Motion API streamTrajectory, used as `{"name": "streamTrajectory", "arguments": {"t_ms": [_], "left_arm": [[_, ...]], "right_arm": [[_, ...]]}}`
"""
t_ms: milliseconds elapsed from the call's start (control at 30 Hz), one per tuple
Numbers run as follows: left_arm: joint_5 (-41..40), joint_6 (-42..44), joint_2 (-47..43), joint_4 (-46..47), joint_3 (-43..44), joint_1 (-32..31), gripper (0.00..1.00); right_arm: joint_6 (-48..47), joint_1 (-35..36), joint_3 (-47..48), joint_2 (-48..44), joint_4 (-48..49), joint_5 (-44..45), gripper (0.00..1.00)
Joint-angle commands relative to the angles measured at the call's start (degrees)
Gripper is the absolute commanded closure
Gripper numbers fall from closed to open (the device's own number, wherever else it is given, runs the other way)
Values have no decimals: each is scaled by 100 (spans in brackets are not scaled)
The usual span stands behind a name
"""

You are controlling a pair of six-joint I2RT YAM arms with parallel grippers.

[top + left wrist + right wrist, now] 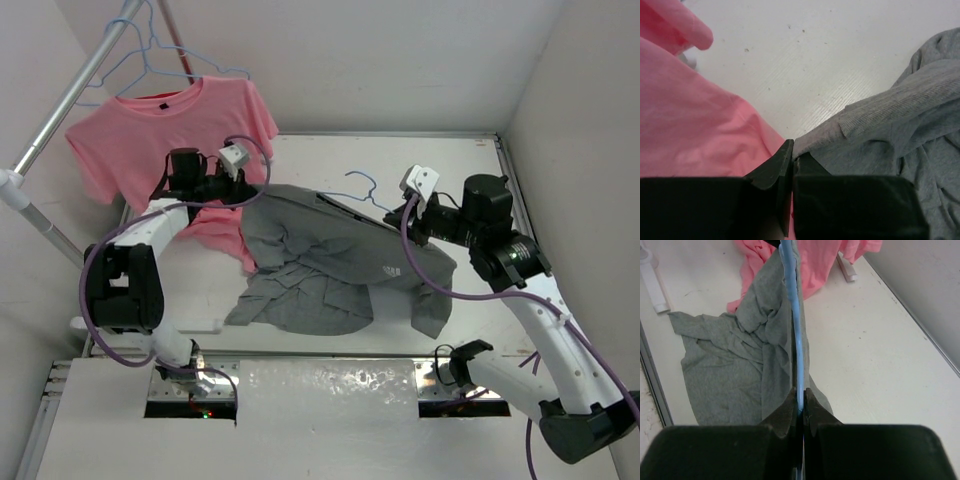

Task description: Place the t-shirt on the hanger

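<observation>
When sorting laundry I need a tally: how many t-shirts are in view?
2. The grey t-shirt lies crumpled on the table; the pink t-shirt hangs far left by the rail. Another could hide beneath them.

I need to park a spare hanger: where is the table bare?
Bare: the back strip between the t-shirt and the rear wall, and the right side between hanger and side wall. Crowded: the middle, under the t-shirt; the left, by the pink shirt.

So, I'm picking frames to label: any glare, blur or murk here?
Top external: glare on the shiny strip at the near edge, t-shirt sharp. Left wrist: left gripper near-black, detail lost. Right wrist: hanger wire clear, right gripper dark.
</observation>
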Motion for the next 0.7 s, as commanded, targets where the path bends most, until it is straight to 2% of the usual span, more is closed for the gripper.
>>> {"name": "streamTrajectory", "arguments": {"t_ms": [0, 67, 133, 167, 200, 267, 467, 533, 600, 667], "left_arm": [[-361, 9, 115, 104, 41, 68, 100], [-45, 368, -33, -27, -91, 32, 100], [166, 762, -235, -142, -249, -178, 82], [210, 869, -489, -195, -302, -266, 70], [254, 957, -639, -195, -355, -284, 51], [404, 1238, -990, -326, -426, -284, 44], [940, 1907, -1966, -749, -311, -591, 43], [1072, 1820, -1889, -1290, 214, -845, 43], [854, 1697, -1862, -1320, 514, -1074, 43], [800, 1801, -1679, -1774, 942, -1565, 42]], "right_arm": [[-5, -32, -46, -144, 253, -159, 100], [214, -23, -160, -65, 543, -361, 100], [329, -6, -239, 14, 798, -450, 100], [355, -6, -318, 40, 877, -450, 100], [382, -14, -371, 58, 965, -468, 100], [487, 3, -459, 146, 1185, -477, 100], [654, 38, -626, 453, 1510, -441, 100], [751, 47, -697, 506, 1729, -476, 100], [812, 56, -706, 638, 1809, -520, 100], [847, 73, -688, 769, 1870, -556, 100]]}}
